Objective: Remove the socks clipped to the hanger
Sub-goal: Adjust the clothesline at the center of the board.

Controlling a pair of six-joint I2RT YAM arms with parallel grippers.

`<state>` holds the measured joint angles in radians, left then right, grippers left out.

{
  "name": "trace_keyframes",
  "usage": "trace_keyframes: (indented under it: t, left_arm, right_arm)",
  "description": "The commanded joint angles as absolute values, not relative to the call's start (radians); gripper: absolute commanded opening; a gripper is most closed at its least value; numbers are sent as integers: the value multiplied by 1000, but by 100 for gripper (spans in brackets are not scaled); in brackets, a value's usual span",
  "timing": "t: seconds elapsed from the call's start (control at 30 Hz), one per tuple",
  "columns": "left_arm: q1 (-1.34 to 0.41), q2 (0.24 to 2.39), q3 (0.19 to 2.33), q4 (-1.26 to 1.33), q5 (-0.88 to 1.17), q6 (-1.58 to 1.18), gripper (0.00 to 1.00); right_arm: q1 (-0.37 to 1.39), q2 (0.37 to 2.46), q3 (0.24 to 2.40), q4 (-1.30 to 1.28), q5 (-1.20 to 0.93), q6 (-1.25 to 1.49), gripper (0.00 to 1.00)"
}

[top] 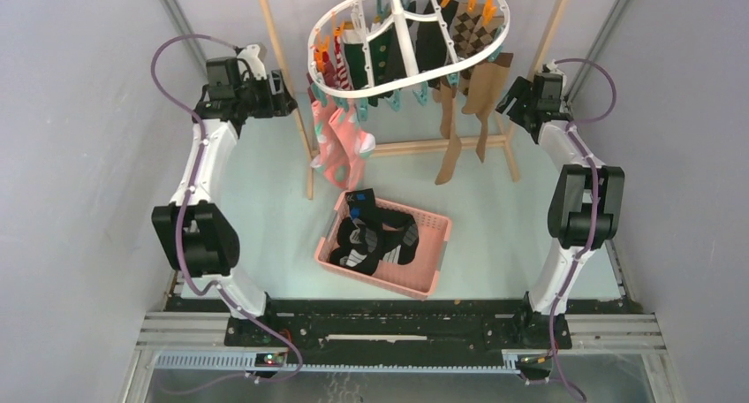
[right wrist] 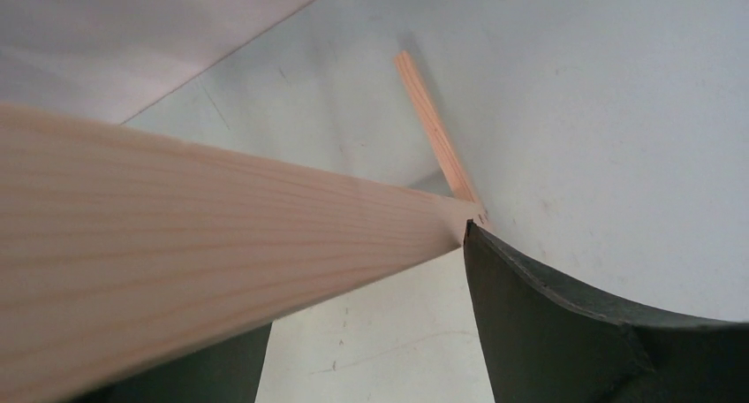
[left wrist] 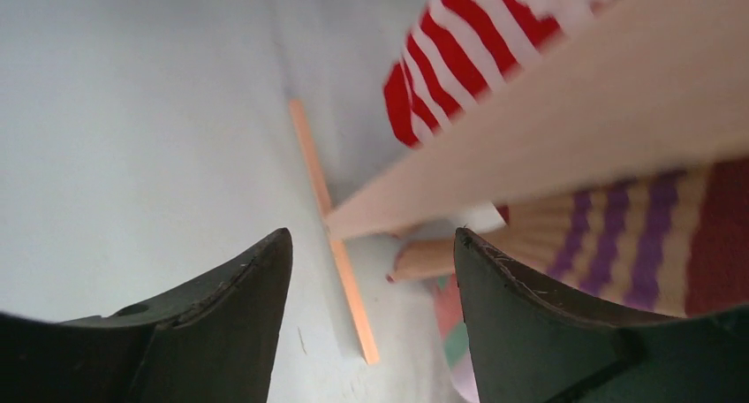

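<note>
The white oval hanger [top: 399,25] hangs from a wooden rack at the back, with teal and orange pins. Several socks are clipped to it: a pink one [top: 338,148], tan-brown ones [top: 452,133], an argyle one [top: 474,30], a black one [top: 432,42] and a dark green one [top: 357,60]. My left gripper [top: 288,98] is open just left of the hanger. Its wrist view shows a red-and-white striped sock [left wrist: 459,41] and a purple-striped sock [left wrist: 618,235] ahead, with nothing between the left gripper's [left wrist: 371,237] fingers. My right gripper [top: 510,99] is open beside the tan-brown socks, holding nothing.
A pink basket [top: 442,253] with black socks in it sits on the table's middle. The light wooden rack [top: 415,146] has slanted posts; one post [left wrist: 565,129] runs close past my left fingers, another [right wrist: 221,235] crosses in front of my right gripper [right wrist: 371,279]. Grey walls stand on both sides.
</note>
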<state>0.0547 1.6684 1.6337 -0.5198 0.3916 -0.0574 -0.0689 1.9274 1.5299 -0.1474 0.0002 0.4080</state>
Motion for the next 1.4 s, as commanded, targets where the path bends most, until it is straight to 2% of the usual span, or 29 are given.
trace_keyframes:
  t: [0.0,0.27,0.4,0.57,0.7,0.73,0.77,0.8,0.97,1.17,1.37]
  left_arm:
    - [55,1702,1769,-419,242,-97,72]
    - [61,1804,1918,-415,142,-67,71]
    - [65,1855,1992,-432,128,-70,71]
    - [72,1825,1969,-484,195,-71,73]
    - [91,1721,1888,-553,257,-49,79]
    - [108,1699,1879,-587,294,-57,84]
    - [130,1677,1871,-626,340,-68,98]
    - [154,1657,1863,-653,381,-79,100]
    - [255,1533,1773,-789,546,-29,100]
    - [278,1286,1491,-839,594,75,100]
    - [277,1133,1329,-897,667,128,100]
  right_arm:
    - [-44,1979,1612,-100,-65,372,81]
    - [-5,2064,1725,-116,-102,370,76]
    - [32,2048,1697,-100,-86,383,74]
    - [24,1913,1477,20,-25,461,78]
    - [29,1731,1306,69,84,517,84]
    - [44,1687,1281,60,112,513,86]
    - [66,1646,1266,40,139,507,87]
    - [92,1604,1249,15,172,499,89]
    - [291,1378,1161,-107,324,475,93]
    - [639,1241,1070,-150,426,481,94]
    - [829,1341,1090,46,202,387,93]
